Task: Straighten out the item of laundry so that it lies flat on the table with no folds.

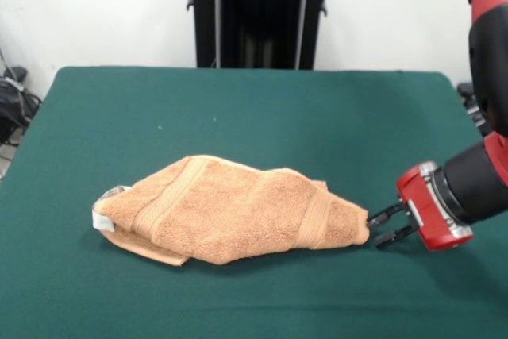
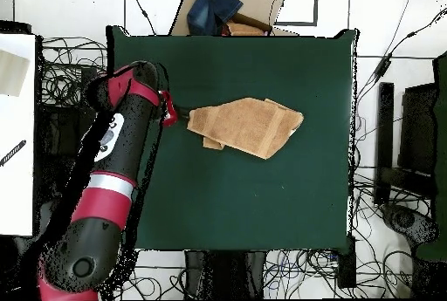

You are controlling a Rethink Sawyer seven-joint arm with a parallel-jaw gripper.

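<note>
The red and black arm (image 1: 488, 109) reaches down at the right, wrist tilted steeply downward and low, gripper (image 1: 379, 227) pointing left with its fingers (image 1: 386, 213) slightly parted.

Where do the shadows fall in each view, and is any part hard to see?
Front view: soft, even light; the towel casts a faint shadow on the table beneath its near edge, and the gripper is clear. Overhead view: the arm hides most of the gripper; no clear shadow beside the towel.
</note>
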